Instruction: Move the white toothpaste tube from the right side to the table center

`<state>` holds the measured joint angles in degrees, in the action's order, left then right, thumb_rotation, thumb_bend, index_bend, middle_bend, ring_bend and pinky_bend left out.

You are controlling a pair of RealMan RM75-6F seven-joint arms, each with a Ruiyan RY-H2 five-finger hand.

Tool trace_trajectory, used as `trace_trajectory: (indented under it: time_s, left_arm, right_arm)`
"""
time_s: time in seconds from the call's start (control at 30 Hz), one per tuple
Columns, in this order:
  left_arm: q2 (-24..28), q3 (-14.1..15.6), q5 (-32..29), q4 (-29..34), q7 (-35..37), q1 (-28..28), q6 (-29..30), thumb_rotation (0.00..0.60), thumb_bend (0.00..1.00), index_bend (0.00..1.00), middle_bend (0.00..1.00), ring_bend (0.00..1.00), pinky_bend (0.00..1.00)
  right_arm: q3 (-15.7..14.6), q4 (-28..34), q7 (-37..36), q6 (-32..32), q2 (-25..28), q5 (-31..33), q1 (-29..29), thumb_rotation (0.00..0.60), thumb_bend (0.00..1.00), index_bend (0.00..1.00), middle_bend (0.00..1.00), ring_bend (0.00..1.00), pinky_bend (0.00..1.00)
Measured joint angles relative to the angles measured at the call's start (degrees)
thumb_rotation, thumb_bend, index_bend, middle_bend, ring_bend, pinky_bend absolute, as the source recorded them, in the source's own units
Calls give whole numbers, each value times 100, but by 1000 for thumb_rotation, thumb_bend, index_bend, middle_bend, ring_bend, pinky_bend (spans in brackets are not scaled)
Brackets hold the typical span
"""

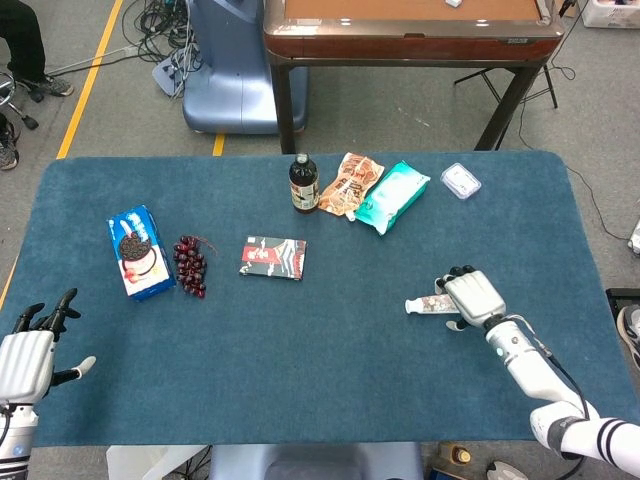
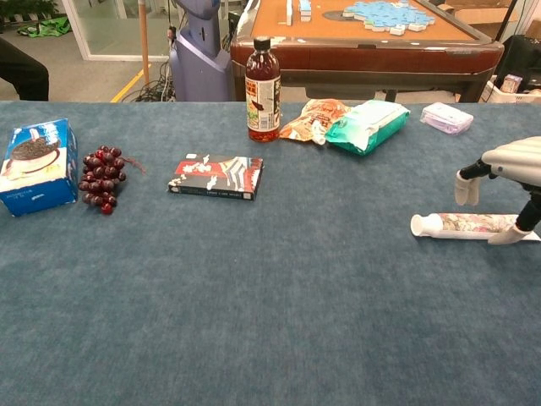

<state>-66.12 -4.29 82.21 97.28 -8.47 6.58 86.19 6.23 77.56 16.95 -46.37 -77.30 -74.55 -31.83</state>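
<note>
Fingers (image 2: 466, 188) of my right hand (image 1: 473, 296) are hanging spread over the white toothpaste tube (image 2: 470, 226), thumb beside it, gripping nothing yet. My left hand (image 1: 25, 358) is idling open at the near left edge of the table (image 1: 330, 380). Beyond the tube a bottle (image 1: 303, 184), snack bags (image 1: 352, 183) and a wipes pack (image 1: 393, 196) are lying close together. Tube is lying right of center, long axis left-right, cap pointing left.
</note>
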Motion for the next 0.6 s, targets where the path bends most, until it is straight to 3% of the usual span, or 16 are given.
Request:
trace_trajectory:
  time_s: [0.6]
  left_arm:
    - [-2, -10, -43, -60, 53, -47, -11, 600, 94, 68, 330, 407, 126]
  right_arm:
    - [-88, -550, 94, 310, -456, 357, -396, 600, 268, 408, 415, 237, 223]
